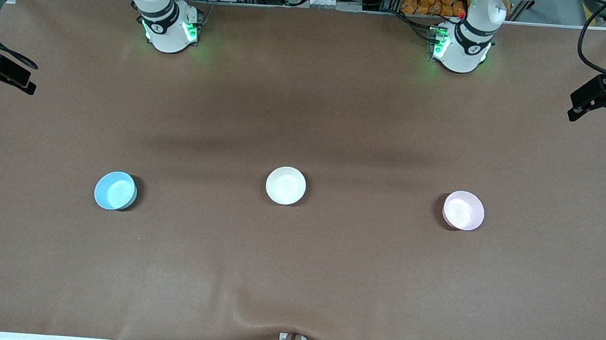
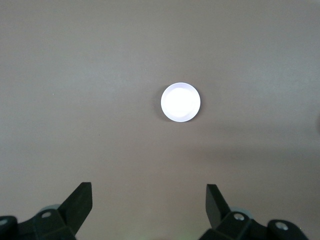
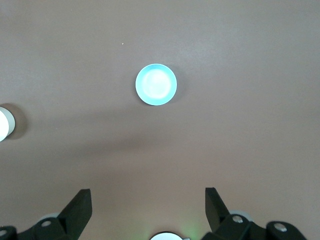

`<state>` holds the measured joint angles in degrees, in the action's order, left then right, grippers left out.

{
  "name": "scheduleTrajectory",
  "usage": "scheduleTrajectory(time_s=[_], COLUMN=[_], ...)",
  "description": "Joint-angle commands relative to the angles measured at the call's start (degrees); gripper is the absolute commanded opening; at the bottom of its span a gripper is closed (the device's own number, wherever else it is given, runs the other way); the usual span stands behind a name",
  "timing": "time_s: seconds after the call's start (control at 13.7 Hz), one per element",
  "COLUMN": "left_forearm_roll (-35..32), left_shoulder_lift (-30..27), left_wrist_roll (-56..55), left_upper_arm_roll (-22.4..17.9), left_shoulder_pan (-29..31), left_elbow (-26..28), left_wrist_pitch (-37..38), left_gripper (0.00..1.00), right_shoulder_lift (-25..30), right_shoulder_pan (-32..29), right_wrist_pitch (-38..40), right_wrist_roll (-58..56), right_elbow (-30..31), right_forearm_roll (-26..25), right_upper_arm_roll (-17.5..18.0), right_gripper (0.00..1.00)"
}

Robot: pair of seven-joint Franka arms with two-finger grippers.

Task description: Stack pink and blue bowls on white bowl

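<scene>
The left gripper (image 2: 149, 200) hangs high over the table with its two dark fingers (image 2: 80, 200) spread wide and nothing between them; in its wrist view the pink bowl (image 2: 180, 102) sits on the brown cloth well clear of the fingertips, washed out nearly white by the light. The right gripper (image 3: 148, 202) is likewise up in the air over the table, its fingers (image 3: 79, 202) wide apart and empty, with the blue bowl (image 3: 156, 84) on the cloth well apart from it and the edge of the white bowl (image 3: 4, 124) just showing at the border of that wrist view. In the front view both grippers show at the sides; the two arm bases stand along the table's edge farthest from the camera, and both arms wait. On the table (image 1: 294, 277) the three bowls stand upright in a loose row, well apart from one another: the blue bowl (image 1: 115, 190) toward the right arm's end, the white bowl (image 1: 285, 185) in the middle, and the pink bowl (image 1: 463, 210) toward the left arm's end. The white bowl lies slightly farther from the front camera than the other two. Each bowl is empty, and none is stacked yet.
</scene>
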<state>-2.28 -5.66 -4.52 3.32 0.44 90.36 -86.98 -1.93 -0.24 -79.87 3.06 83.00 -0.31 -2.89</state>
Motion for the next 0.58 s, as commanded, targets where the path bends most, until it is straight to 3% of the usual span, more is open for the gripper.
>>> scheduleTrajectory(time_s=[0.0,0.51], left_forearm_roll=[0.79,0.88], left_shoulder_lift=[-0.23,1.44], left_wrist_roll=[1.01,1.45], left_upper_arm_roll=[0.02,0.11], left_shoulder_pan=[0.53,0.44], left_elbow=[-0.36,0.60], left_wrist_pitch=[1.46,1.99], left_gripper=[1.00,1.00], right_shoulder_lift=[-0.27,-0.27], right_shoulder_pan=[0.15,0.15], right_wrist_pitch=[0.68,0.68], right_wrist_roll=[0.19,0.19], right_elbow=[-0.65,-0.65], right_forearm_roll=[-0.39,-0.39], right_upper_arm_roll=[0.08,0.08], right_gripper=[1.00,1.00])
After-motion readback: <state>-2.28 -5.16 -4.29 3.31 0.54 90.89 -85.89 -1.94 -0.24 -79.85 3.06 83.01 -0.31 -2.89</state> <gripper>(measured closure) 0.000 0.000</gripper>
